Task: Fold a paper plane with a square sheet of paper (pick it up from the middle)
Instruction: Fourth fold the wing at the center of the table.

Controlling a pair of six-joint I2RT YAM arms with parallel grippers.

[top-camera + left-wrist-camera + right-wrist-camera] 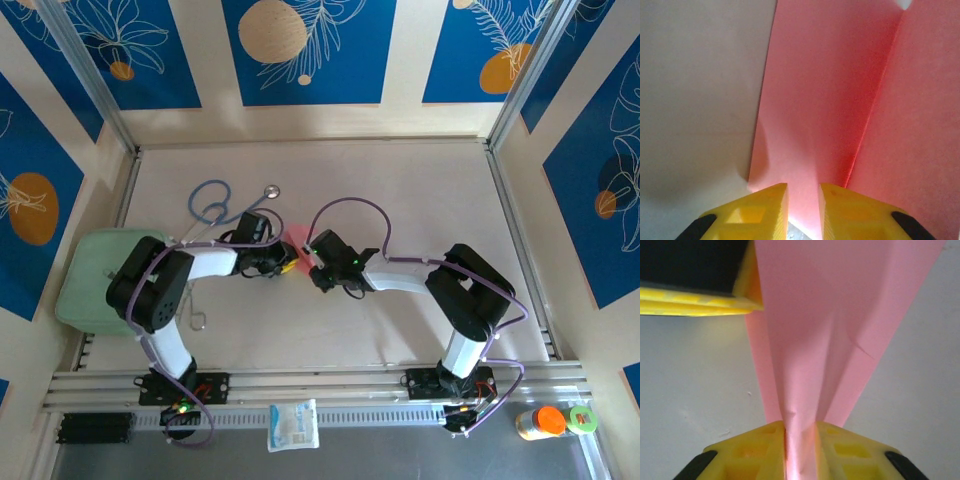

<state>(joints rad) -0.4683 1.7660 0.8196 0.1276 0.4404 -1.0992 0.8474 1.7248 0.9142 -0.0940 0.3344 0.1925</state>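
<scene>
Both arms meet at the pink paper [805, 330]. The right claw [801, 440] stands slightly open around its folded ridge, which runs straight away from it. The left claw [803, 205] stands slightly apart around the paper; we cannot tell if it grips.

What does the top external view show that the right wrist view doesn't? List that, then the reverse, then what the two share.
Top external: both arms whole, the blue stethoscope, the green pad, the white packet, and the left hand and right hand meeting over the table.
Right wrist: the right hand's yellow fingers slightly apart around the pink paper, with creases running up from between them.
Both: the folded pink paper between the two hands, above the pale table.
</scene>
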